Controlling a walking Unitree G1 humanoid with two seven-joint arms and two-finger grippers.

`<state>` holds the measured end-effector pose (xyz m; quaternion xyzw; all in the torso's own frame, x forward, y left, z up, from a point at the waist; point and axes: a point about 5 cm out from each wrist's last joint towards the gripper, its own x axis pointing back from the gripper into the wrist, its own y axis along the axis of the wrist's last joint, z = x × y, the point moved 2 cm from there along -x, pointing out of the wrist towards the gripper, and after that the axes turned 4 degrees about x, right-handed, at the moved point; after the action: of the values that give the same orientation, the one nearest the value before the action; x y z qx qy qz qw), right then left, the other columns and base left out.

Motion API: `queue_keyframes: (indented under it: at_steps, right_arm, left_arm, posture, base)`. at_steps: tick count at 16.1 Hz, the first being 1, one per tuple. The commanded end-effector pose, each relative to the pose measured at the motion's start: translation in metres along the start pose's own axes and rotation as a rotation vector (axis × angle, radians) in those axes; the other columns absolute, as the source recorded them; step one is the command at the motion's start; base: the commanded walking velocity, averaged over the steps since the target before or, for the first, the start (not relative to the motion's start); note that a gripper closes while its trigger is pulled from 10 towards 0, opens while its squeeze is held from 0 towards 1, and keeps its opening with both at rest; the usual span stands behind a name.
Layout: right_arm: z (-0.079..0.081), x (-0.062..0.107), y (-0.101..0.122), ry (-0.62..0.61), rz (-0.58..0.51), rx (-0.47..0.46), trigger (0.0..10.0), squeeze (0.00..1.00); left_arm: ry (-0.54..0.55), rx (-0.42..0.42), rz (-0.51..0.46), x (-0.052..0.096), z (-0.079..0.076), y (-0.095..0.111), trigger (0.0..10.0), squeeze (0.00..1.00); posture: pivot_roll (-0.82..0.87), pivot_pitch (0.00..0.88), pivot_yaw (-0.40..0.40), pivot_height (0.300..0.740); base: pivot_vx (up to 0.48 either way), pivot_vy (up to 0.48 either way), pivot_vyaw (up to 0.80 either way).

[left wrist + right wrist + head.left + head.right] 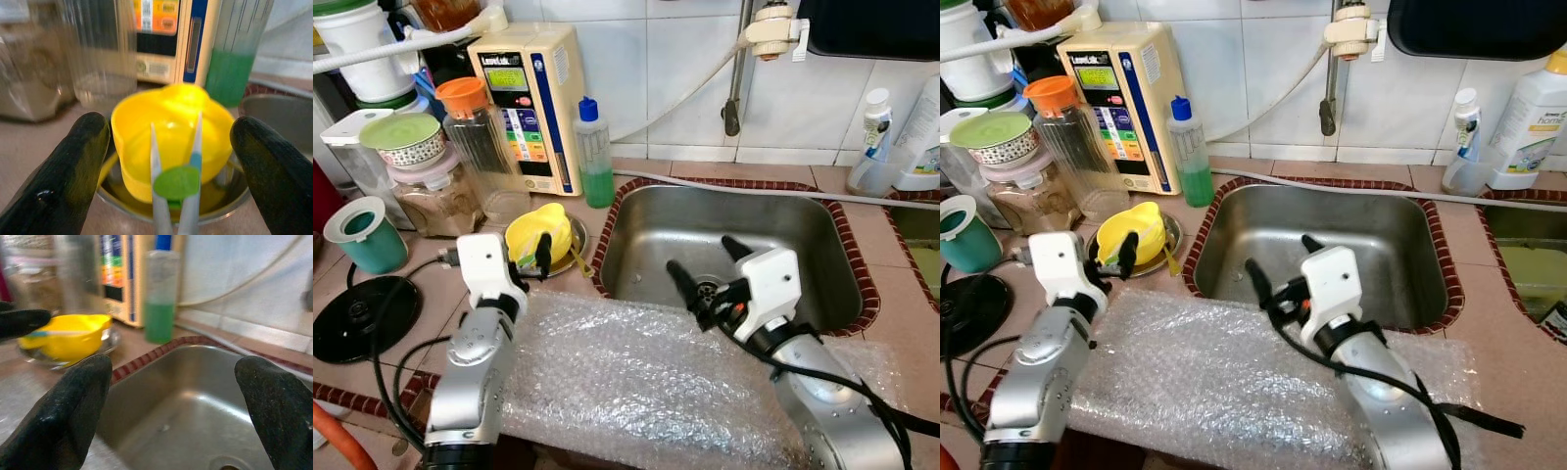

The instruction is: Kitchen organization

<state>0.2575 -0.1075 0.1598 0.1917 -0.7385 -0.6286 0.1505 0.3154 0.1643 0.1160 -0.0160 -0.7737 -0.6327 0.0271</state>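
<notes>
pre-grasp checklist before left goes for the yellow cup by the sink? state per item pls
1. Left gripper open: ok, fingers spread either side of the yellow cup.
2. Left gripper lined up on the cup: ok, cup centred between the fingers in the left wrist view.
3. Cup seated in the metal dish: ok, but a utensil lies across it; may snag.
4. Neighbours: not ok, glass jar and green soap bottle stand close behind.
5. Right gripper out of the way: ok, open over the sink.
6. Cup contents: cannot tell.
</notes>
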Motion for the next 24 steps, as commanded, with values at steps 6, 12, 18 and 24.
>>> queue_keyframes:
  at_steps: [6, 12, 18, 24]
  right_arm:
    - [0.032, 0.011, 0.005, 0.225, -0.001, -0.140, 10.0, 0.00]
    - [0.033, 0.016, 0.007, 0.282, -0.003, -0.190, 10.0, 0.00]
    - [0.022, 0.013, 0.010, 0.223, -0.005, -0.187, 10.0, 0.00]
    - [0.022, 0.012, 0.014, 0.251, -0.008, -0.194, 10.0, 0.00]
  left_arm:
    - [-0.007, 0.010, 0.004, -0.010, -0.003, -0.003, 10.0, 0.00]
    - [-0.024, 0.016, 0.004, -0.016, -0.009, -0.004, 10.0, 0.00]
    - [-0.028, 0.013, -0.009, -0.015, -0.009, -0.003, 10.0, 0.00]
    - [-0.096, 0.017, 0.014, -0.019, -0.021, -0.010, 10.0, 0.00]
  posture:
    - [-0.05, 0.000, 0.103, 0.740]
    - [-0.05, 0.000, 0.099, 0.740]
    - [-0.05, 0.000, 0.095, 0.740]
    - [-0.05, 0.000, 0.093, 0.740]
  base:
    - [0.000, 0.000, 0.00]
    - [0.000, 0.000, 0.00]
    - [0.000, 0.000, 0.36]
    - [0.000, 0.000, 0.00]
